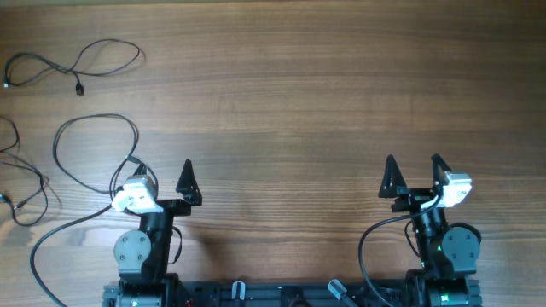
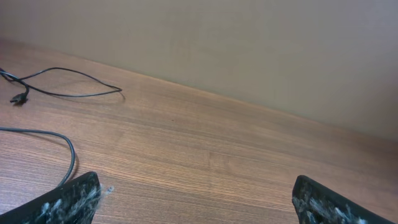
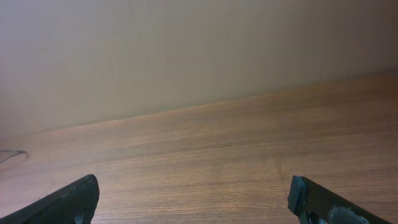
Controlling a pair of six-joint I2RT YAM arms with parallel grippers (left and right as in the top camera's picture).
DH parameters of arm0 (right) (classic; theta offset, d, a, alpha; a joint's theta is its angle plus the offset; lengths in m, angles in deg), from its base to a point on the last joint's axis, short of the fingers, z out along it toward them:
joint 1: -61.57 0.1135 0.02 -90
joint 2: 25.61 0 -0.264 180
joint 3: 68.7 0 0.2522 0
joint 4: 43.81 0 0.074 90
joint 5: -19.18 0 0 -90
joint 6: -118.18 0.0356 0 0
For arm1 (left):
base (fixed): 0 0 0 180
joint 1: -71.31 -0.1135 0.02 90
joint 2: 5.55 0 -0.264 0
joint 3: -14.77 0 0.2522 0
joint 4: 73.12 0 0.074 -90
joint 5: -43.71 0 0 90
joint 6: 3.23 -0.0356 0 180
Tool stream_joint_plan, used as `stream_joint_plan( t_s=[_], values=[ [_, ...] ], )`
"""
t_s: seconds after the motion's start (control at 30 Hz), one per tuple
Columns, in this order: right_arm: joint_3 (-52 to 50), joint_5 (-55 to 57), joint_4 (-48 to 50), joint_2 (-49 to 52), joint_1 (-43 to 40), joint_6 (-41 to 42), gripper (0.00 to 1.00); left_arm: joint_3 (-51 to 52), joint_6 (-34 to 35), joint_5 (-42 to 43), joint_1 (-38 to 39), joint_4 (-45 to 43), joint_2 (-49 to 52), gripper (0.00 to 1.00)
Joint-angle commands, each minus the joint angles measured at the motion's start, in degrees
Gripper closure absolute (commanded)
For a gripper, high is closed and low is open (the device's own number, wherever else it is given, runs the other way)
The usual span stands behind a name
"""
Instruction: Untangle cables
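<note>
Left tool and right tool are held wide open with nothing gripped, likely set ready to reach. Cables are spread in loose strands at the far left of the tabletop.

Thin black cables lie slack in loose loops at left.

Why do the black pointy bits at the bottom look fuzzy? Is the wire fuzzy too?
Left wrist: the left gripper's fingers sit too near the lens, so they blur; the cable farther off looks sharp. Right wrist: the right gripper's fingers blur likewise. Overhead: even light, sharp table, no glare.
</note>
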Motion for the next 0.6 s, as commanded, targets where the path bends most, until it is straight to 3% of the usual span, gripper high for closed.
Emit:
stream_joint_plan(
  t_s=[0.0, 0.57],
  values=[
    [-0.26, 0.37, 0.13, -0.98, 0.15, -4.85, 0.0, 0.35, -1.14, 0.68, -0.26, 0.09, -0.5, 0.0],
    [-0.26, 0.15, 0.31, -0.98, 0.15, -10.82, 0.0, 0.35, -1.14, 0.68, -0.26, 0.07, -0.5, 0.0]
  ],
)
